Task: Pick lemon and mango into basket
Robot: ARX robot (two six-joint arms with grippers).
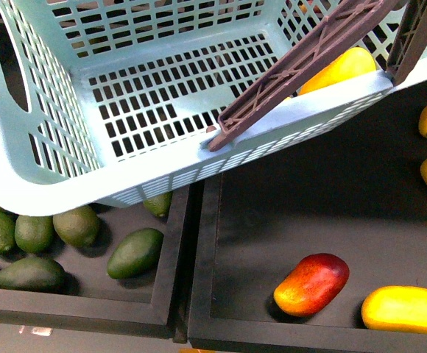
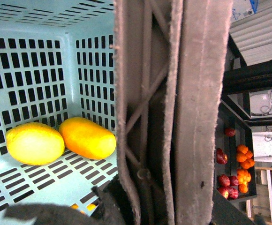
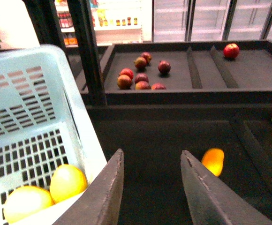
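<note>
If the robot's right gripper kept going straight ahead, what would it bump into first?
Probably the dark tray floor; the right gripper is open and empty. An orange fruit lies just beside that line, but depth is unclear.

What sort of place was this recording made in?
Probably a grocery shop's produce section, or a mock-up of one: black display trays sorting fruit by kind, a turquoise shopping basket, and glass-door coolers with bottles behind.
</note>
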